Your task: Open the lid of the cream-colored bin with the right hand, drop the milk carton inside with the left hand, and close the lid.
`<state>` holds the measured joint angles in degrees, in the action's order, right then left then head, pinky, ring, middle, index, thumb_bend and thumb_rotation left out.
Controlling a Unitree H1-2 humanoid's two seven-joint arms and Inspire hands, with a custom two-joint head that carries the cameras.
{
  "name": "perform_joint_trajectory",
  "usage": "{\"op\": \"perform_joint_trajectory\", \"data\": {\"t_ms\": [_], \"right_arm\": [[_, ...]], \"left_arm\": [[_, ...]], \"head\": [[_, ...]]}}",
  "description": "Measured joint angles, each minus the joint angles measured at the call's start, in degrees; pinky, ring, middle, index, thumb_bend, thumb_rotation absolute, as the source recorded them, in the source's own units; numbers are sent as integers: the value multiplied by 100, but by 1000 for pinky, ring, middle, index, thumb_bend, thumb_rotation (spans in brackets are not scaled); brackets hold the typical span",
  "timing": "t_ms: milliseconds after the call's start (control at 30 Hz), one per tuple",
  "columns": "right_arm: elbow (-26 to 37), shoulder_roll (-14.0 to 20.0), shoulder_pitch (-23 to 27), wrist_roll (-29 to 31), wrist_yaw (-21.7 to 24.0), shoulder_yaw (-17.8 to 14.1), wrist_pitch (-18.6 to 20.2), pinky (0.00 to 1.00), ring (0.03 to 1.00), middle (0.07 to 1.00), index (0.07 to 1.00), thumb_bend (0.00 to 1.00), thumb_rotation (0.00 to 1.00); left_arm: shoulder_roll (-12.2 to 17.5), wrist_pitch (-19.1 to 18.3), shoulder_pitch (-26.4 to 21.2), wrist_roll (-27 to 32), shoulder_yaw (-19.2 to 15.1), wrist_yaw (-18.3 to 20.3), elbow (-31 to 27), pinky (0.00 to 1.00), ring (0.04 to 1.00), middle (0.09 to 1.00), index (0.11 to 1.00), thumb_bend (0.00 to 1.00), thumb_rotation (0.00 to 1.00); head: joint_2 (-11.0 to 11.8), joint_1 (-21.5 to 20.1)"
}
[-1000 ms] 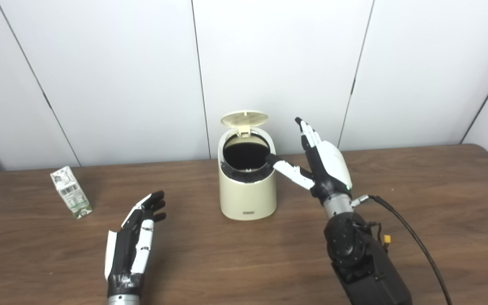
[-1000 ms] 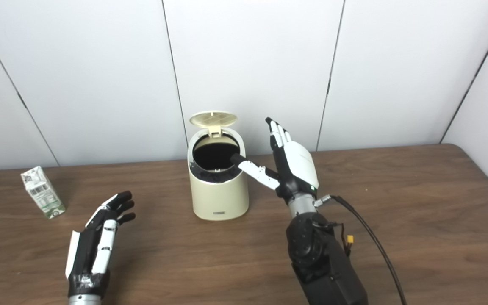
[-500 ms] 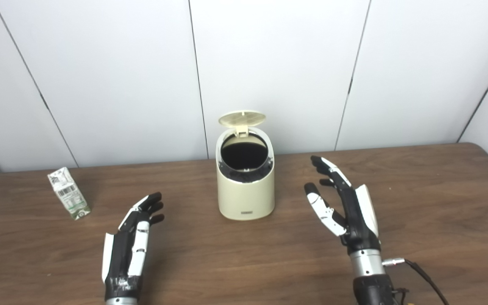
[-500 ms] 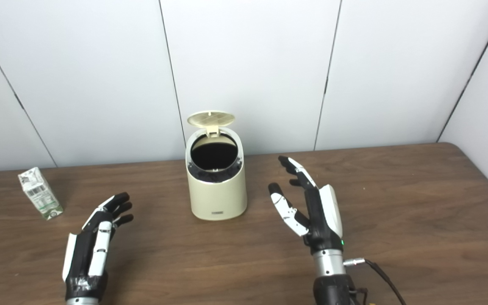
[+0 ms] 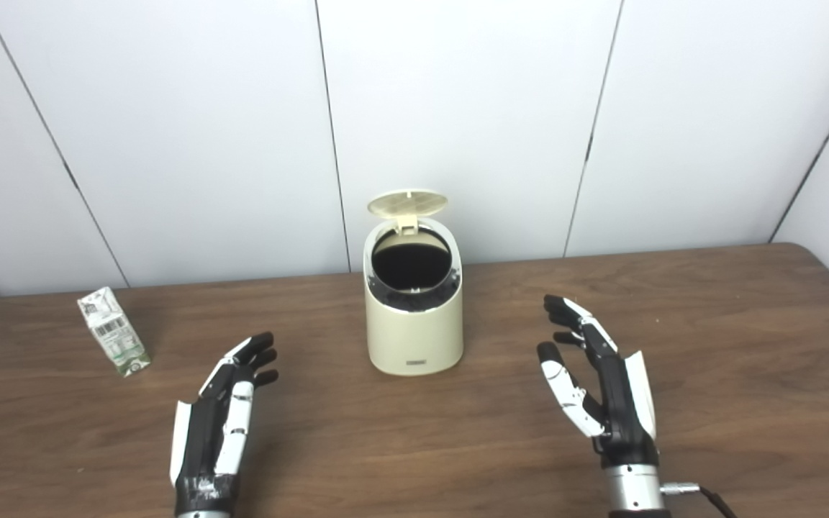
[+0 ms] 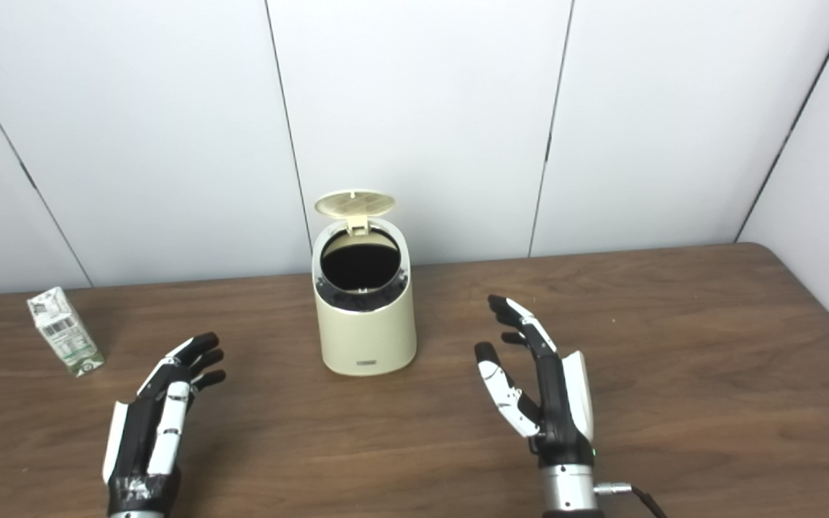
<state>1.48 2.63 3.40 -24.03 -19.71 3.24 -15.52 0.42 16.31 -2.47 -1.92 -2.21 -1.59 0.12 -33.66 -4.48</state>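
Observation:
The cream-colored bin [image 5: 414, 334] stands at the middle of the table, its round lid [image 5: 407, 203] tipped up at the back and its dark inside showing. The milk carton [image 5: 113, 340], white with green print, stands upright at the far left. My left hand [image 5: 224, 414] is open and empty, well above the table between carton and bin. My right hand [image 5: 601, 388] is open and empty, to the right of the bin and nearer to me, apart from it.
The brown wooden table [image 5: 745, 345] runs the full width, with a rounded corner at the right back. A white panelled wall [image 5: 458, 108] stands just behind the bin.
My right hand has drawn back from the bin's rim, down and towards me. The lid stays up. The left hand has barely moved. The camera has shifted slightly.

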Motion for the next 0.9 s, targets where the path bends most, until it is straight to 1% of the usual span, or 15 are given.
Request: {"op": "perform_joint_trajectory", "data": {"t_ms": [100, 167, 233, 267, 367, 400, 467, 533, 667, 700, 733, 767, 833, 867, 900], "right_arm": [[-67, 7, 50, -2, -59, -38, -87, 698, 795, 802, 790, 253, 775], [-129, 18, 99, -2, -69, -67, -88, 684, 793, 805, 793, 256, 790], [-131, 20, 107, -10, -69, -68, -88, 684, 795, 807, 795, 249, 787], [-127, 19, 106, -18, -67, -66, -85, 690, 800, 811, 799, 245, 784], [-120, 17, 106, -74, -64, -64, -78, 686, 796, 806, 798, 215, 736], [-121, 17, 106, -91, -62, -64, -78, 686, 796, 806, 799, 216, 732], [-121, 19, 105, -109, -57, -68, -77, 687, 797, 808, 803, 223, 747], [-122, 19, 103, -111, -51, -76, -76, 695, 801, 807, 801, 227, 740], [-141, 23, 104, -110, -51, -104, -79, 697, 796, 798, 792, 224, 741], [-154, 26, 113, -110, -50, -110, -79, 696, 796, 801, 795, 244, 792], [-181, 35, 133, -109, -49, -110, -83, 694, 797, 804, 799, 264, 826], [-217, 52, 168, -105, -44, -114, -87, 692, 796, 806, 799, 262, 831], [-320, 120, 243, -60, -38, -131, -127, 689, 795, 806, 796, 243, 807], [-401, 189, 305, -24, -31, -139, -184, 689, 795, 806, 796, 243, 807], [-475, 255, 350, 31, -25, -164, -251, 690, 796, 806, 794, 236, 780]], "left_arm": [[7, -31, 3, 4, 0, 5, -7, 757, 819, 839, 818, 213, 765], [9, -50, 5, 14, -3, 4, -8, 752, 813, 835, 817, 207, 716], [10, -50, 5, 10, -16, 0, -10, 752, 809, 833, 820, 210, 699], [11, -56, 6, -3, -26, -9, -15, 752, 803, 828, 820, 223, 647], [37, -199, 27, -150, -75, -51, -101, 748, 804, 830, 831, 285, 419], [47, -267, 38, -205, -104, -63, -217, 736, 800, 828, 832, 331, 382], [73, -433, 35, -273, -211, -118, -530, 720, 803, 835, 842, 401, 355], [133, -523, -63, -400, -377, -232, -828, 691, 773, 808, 819, 469, 300], [376, -687, -473, -487, -724, -398, -1286, 691, 757, 794, 810, 550, 285], [489, -738, -615, -477, -796, -397, -1356, 705, 765, 800, 816, 557, 266], [603, -813, -749, -461, -859, -394, -1419, 706, 766, 797, 813, 573, 259], [739, -864, -909, -441, -936, -396, -1458, 685, 762, 791, 807, 580, 243], [941, -985, -1163, -461, -1060, -407, -1519, 652, 760, 781, 793, 603, 199], [1046, -1058, -1269, -480, -1120, -411, -1567, 652, 760, 781, 793, 603, 199], [1126, -1073, -1343, -492, -1174, -420, -1595, 658, 766, 782, 793, 621, 195]], "head": [[0, 35], [18, 44], [44, 62], [44, 62], [44, 62], [70, 62], [70, 79], [53, 158], [53, 263], [53, 281], [166, 542], [167, 545], [307, 895], [308, 896], [403, 1158]]}}
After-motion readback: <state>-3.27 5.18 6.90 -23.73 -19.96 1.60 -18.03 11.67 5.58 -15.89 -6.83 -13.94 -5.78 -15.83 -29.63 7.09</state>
